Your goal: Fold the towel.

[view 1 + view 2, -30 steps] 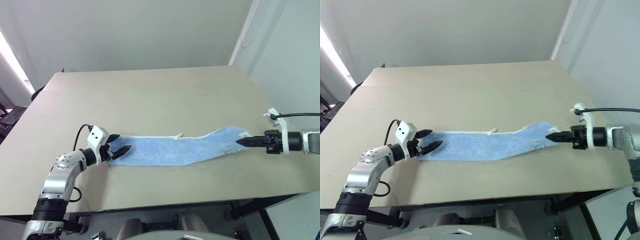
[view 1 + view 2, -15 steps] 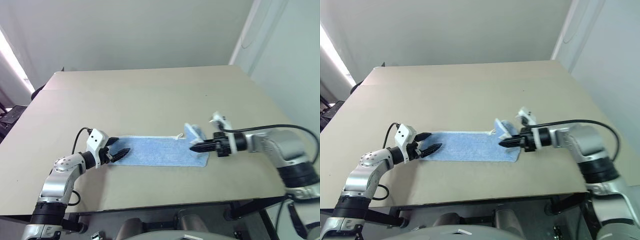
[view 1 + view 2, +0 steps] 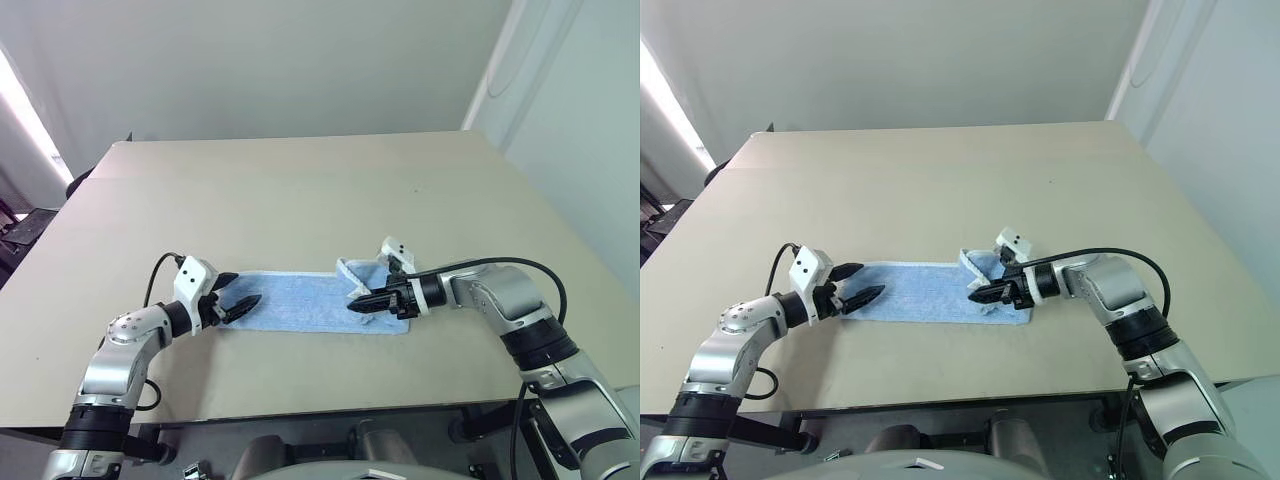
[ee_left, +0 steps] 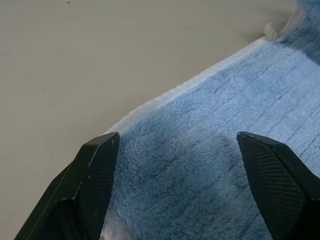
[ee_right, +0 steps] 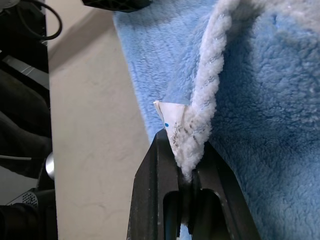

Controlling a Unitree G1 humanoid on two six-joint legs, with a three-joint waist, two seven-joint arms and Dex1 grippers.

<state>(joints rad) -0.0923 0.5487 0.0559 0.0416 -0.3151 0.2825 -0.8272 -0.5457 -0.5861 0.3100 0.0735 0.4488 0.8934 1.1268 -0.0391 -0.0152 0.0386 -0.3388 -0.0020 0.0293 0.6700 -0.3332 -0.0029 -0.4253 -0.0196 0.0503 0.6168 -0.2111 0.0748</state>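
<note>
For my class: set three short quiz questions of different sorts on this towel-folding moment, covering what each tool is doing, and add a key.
1. True or false: the right tool is shut on the edge of the towel.
2. Multiple choice: the left tool is (A) shut on the towel's corner, (B) open over the towel's end, (C) lifted well off the table.
3. Fill in: the towel end gripped by the right tool lies doubled back over the ____ of the towel.

Key: 1 true; 2 B; 3 middle.
</note>
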